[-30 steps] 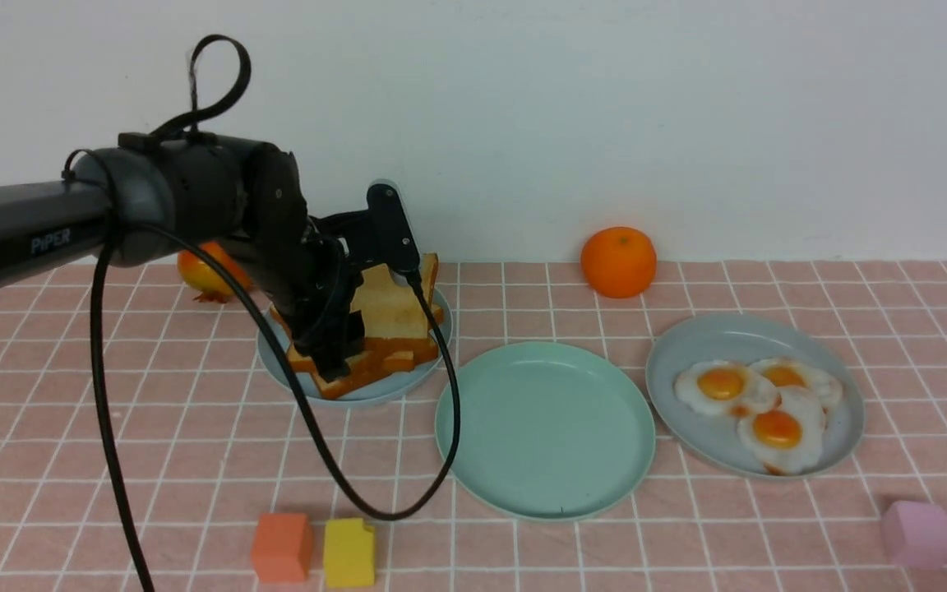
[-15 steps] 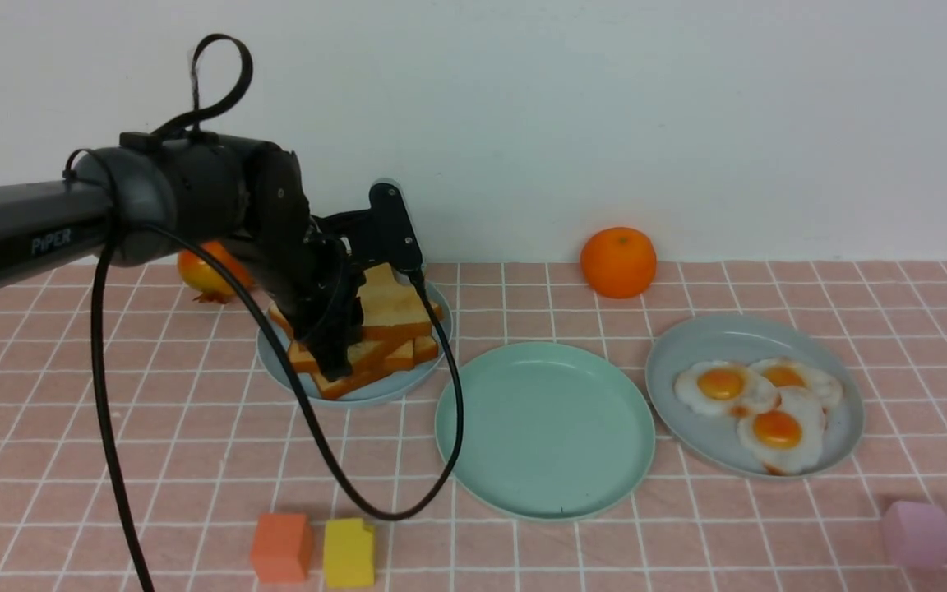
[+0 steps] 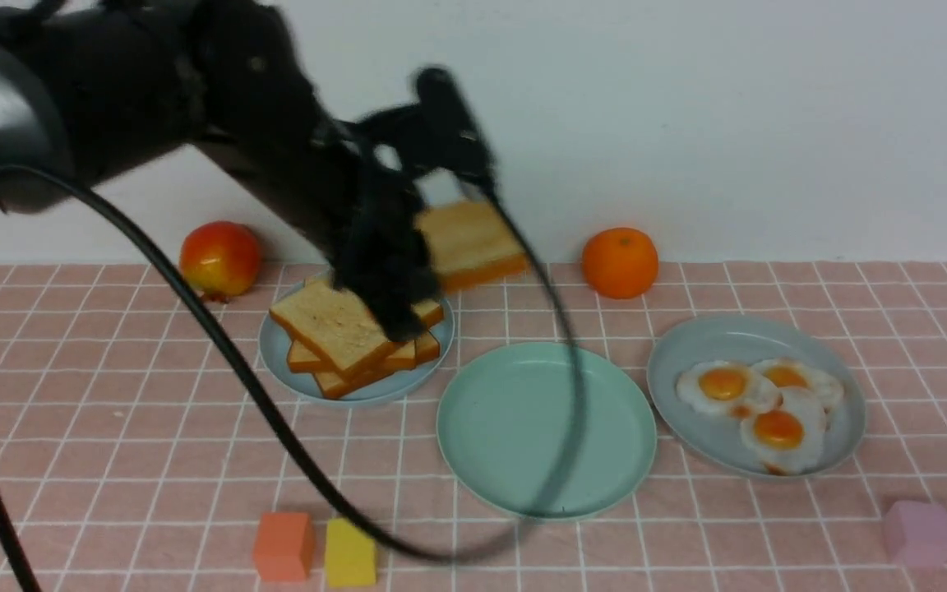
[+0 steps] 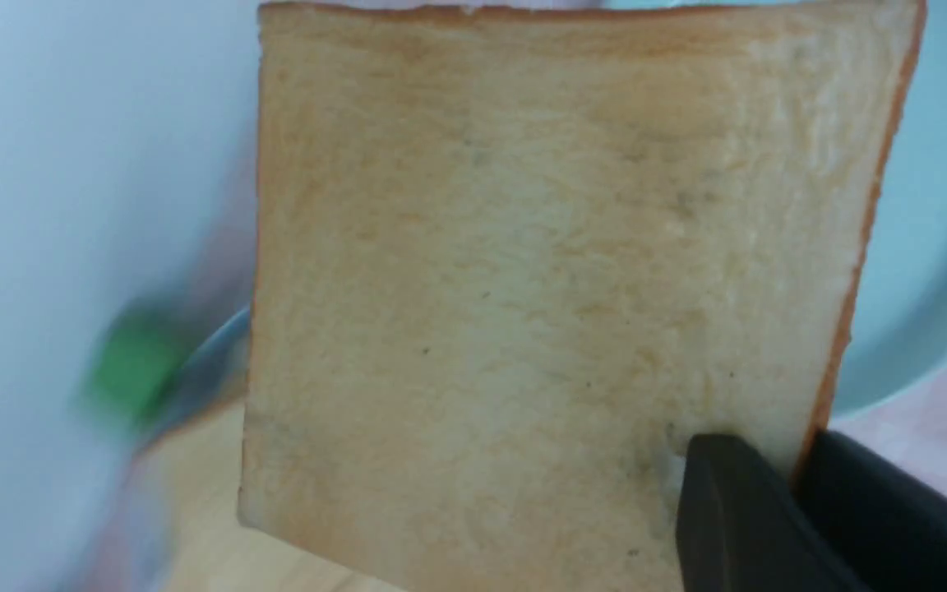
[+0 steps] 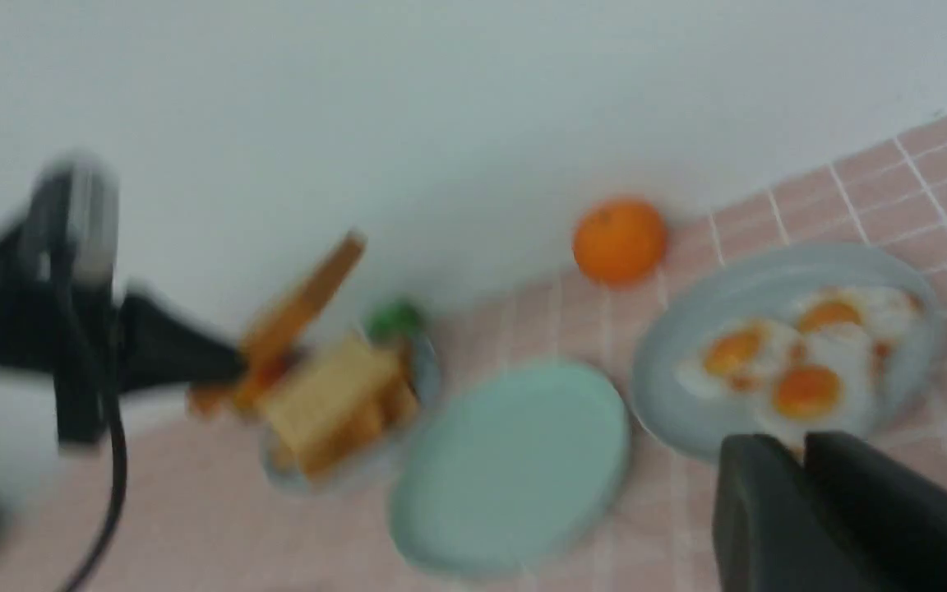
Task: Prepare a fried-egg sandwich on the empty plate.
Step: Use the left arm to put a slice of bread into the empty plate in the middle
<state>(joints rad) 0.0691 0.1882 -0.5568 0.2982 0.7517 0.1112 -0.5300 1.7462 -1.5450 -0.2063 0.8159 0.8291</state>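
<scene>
Front view, left tool (image 3: 408,263) blurred, toast (image 3: 473,238) partly hidden

The left arm (image 3: 112,90) is bulky, rounded and black, trailing a thick black cable (image 3: 250,390). The left gripper (image 4: 798,501) has matte black fingers (image 4: 736,526).

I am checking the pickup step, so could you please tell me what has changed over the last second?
The left gripper, which was down on the toast stack, closed on the top slice and lifted it up and to the robot's right, toward the green plate. The rest of the toast stack, the bare green plate, the eggs and the orange stayed where they were.
</scene>
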